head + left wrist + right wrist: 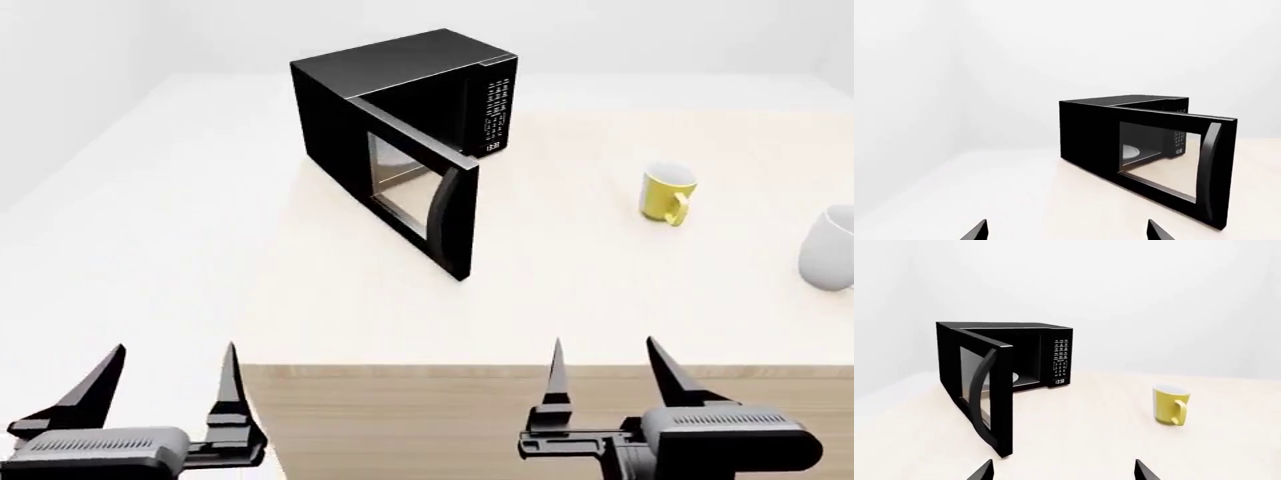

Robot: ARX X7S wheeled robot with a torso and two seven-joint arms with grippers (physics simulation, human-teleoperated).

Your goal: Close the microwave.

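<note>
Left gripper (pixel 167 385): nearest the head camera, fingers spread apart, holding nothing; well short of the microwave; base cut off by the frame edge.
Right gripper (pixel 603 378): beside the left one, fingers likewise parted and empty; body partly cropped.
Microwave (pixel 400 95): glossy black box on the pale table (pixel 267 280), well beyond both grippers, set at an angle.
Door (pixel 420 195): swung wide open toward the grippers; window see-through; curved black handle (pixel 979 390) at its free edge.
Keypad panel (pixel 1061 360): white markings, too small to read.
Plate (pixel 1131 150): white, inside the cavity, only partly seen through the door glass.
Yellow mug (pixel 667 193): right of the microwave, well apart, upright, handle facing the grippers.
Pale grey vessel (pixel 830 247): farther right of the microwave, cut off by the frame edge; kind unclear.
</note>
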